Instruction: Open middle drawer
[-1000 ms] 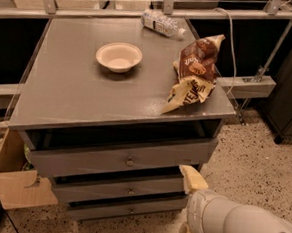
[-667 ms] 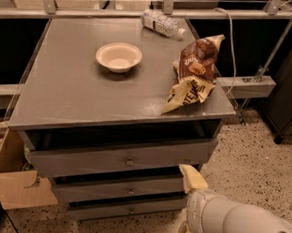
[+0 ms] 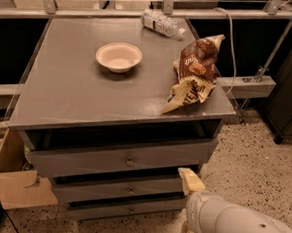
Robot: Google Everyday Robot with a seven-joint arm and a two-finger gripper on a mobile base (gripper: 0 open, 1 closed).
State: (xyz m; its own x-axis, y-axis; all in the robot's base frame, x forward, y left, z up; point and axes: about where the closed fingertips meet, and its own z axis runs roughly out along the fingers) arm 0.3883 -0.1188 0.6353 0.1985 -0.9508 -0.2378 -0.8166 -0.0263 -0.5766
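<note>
The tool [image 3: 187, 206], spread wide and empty, hangs at the right end of the middle drawer [image 3: 106, 188]. Its knob [image 3: 130, 191] sits well left, so a grab could miss.

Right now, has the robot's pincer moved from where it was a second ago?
Yes. The pincer is a little lower than before, with its upper finger next to the right end of the middle drawer.

On the cabinet [image 3: 62, 92], bowl [image 3: 119, 56] left of snack bag [image 3: 195, 72] (bottle [image 3: 161, 23] behind both); gripper [image 3: 185, 205] at the middle drawer [image 3: 121, 189]'s right end.
</note>
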